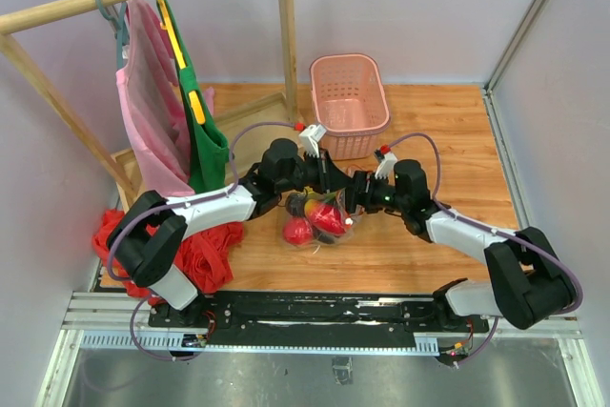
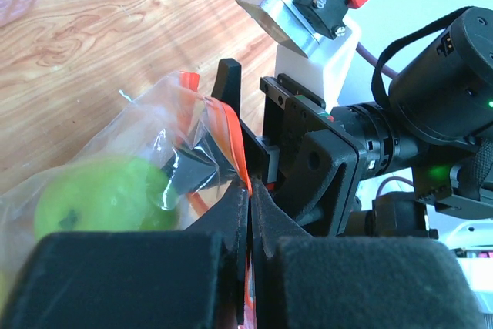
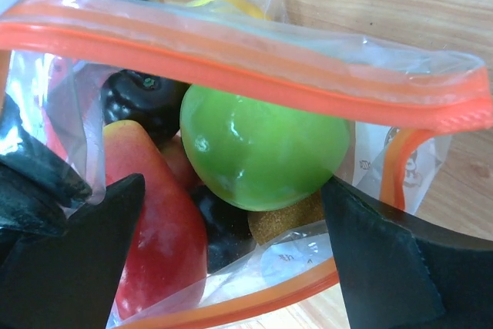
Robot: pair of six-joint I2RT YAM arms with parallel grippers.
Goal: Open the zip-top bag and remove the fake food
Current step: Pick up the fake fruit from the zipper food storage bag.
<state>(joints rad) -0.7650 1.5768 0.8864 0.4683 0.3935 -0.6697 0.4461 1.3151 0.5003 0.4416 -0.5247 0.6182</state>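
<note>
Left hand (image 2: 248,198) clenched on the orange lip of the zip-top bag (image 1: 319,221), centre frame on the bench (image 1: 438,140). Mouth gapes, with the zip strip lying left-right across the right wrist view and fake food (image 3: 262,152) just inside. Right hand (image 1: 351,195) spread, facing the opening, likely the nearer.

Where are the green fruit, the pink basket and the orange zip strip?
green fruit (image 3: 262,152), right wrist view, its shiny front.
pink basket (image 1: 360,140), top external view, its front wall.
orange zip strip (image 3: 254,71), right wrist view, the far strip's middle.
</note>
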